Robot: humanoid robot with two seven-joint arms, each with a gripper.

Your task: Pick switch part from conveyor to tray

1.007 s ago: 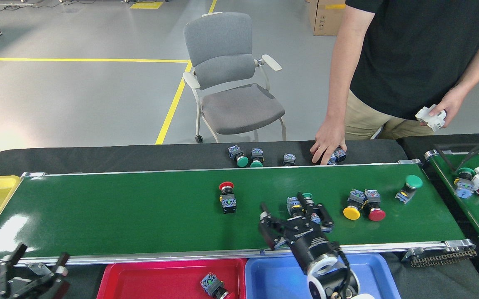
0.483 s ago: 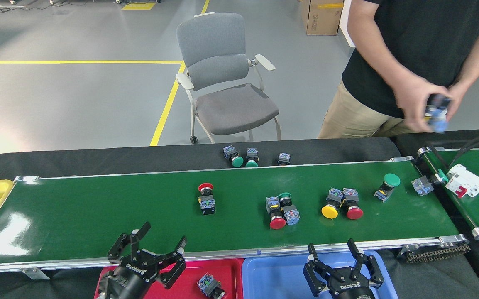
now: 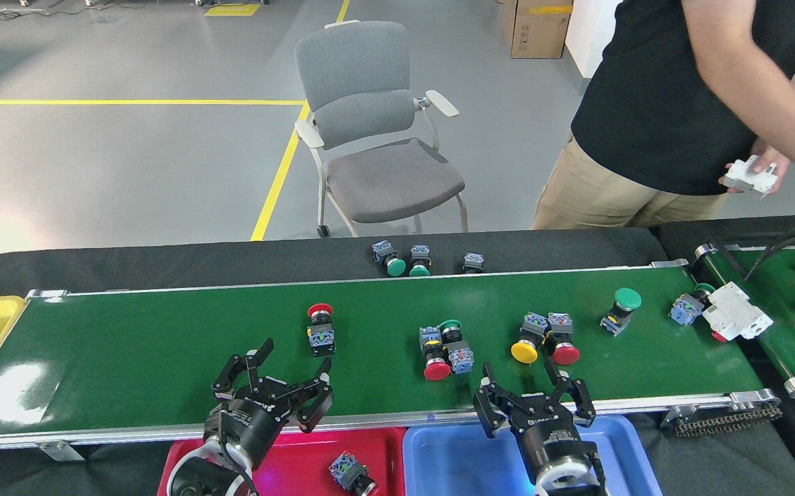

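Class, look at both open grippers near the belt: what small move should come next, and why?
Probably advance the left gripper, open and empty, toward the red-capped switch just beyond it on the conveyor; that part lies alone, and a red tray sits below.

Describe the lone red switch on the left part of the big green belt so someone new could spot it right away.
Find the conveyor, then the left gripper at its near rail. Just beyond it stands the red switch, alone, red cap pointing away from the robot. The other red-capped switches sit in clusters further right, touching neighbours.
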